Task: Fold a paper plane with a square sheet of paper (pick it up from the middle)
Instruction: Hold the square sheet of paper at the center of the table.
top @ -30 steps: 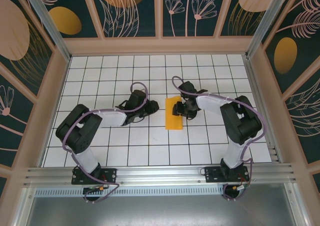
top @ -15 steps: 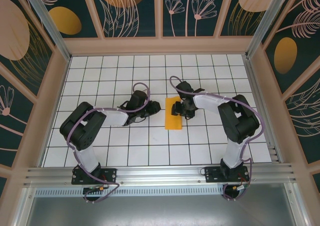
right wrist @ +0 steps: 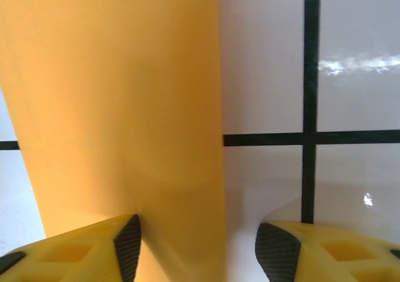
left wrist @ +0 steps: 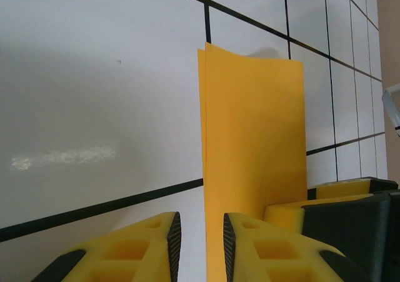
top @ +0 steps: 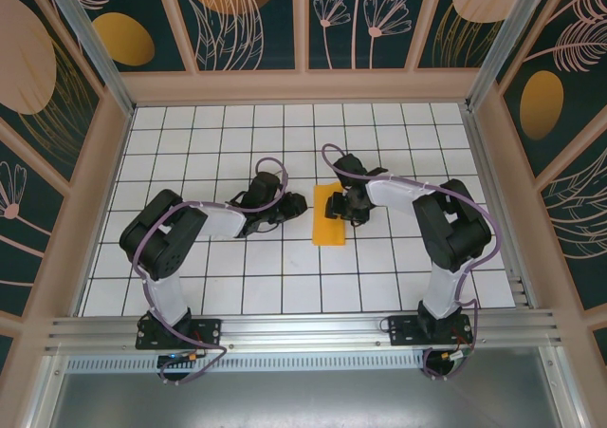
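The square sheet of paper (top: 329,215) was only folded in half, no plane yet; the left gripper (left wrist: 201,232) had narrow jaws, the right gripper (right wrist: 200,244) wide ones.

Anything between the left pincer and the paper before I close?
Nothing visible. The left pincer has its tips right at the folded sheet's open left edge, low over the grid table. The right pincer sits at the opposite edge, one finger on the sheet.

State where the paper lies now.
In the top view the paper lies centrally, between the left tool and the right tool, which overlaps its right edge.
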### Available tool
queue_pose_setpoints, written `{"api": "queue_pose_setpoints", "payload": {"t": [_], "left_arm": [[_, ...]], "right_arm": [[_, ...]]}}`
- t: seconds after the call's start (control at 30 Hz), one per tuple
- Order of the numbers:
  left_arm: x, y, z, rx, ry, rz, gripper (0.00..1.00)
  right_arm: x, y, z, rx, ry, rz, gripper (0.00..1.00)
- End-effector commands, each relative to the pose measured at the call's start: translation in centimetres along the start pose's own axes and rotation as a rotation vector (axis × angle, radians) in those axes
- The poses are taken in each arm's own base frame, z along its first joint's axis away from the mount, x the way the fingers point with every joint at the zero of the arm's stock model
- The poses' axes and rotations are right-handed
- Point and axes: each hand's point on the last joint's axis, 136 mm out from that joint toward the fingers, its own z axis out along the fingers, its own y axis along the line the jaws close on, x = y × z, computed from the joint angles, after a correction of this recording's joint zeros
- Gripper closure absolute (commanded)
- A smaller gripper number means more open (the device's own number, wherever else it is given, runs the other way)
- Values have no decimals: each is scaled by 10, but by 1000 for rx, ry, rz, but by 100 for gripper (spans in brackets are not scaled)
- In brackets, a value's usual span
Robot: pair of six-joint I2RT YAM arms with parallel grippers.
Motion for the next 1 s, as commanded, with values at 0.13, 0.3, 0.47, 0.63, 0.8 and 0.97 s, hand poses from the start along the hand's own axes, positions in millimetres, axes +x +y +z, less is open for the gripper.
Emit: {"api": "queue_pose_setpoints", "payload": {"t": [0.13, 0.3, 0.47, 0.63, 0.8, 0.97], "left_arm": [[-6, -12, 5, 44, -4, 17, 72], [-5, -12, 6, 48, 3, 13, 72], [-5, -12, 6, 50, 4, 12, 72], [-4, -12, 9, 53, 13, 11, 72], [-4, -11, 9, 47, 11, 8, 73], [-4, -11, 10, 52, 15, 7, 73]], "right_arm": [[51, -48, 62, 119, 163, -17, 43], [51, -48, 62, 123, 162, -45, 44], [50, -49, 63, 124, 159, -68, 46], [49, -49, 62, 130, 157, -84, 46], [48, -48, 64, 126, 162, -87, 43], [50, -49, 66, 128, 168, -87, 41]]}}
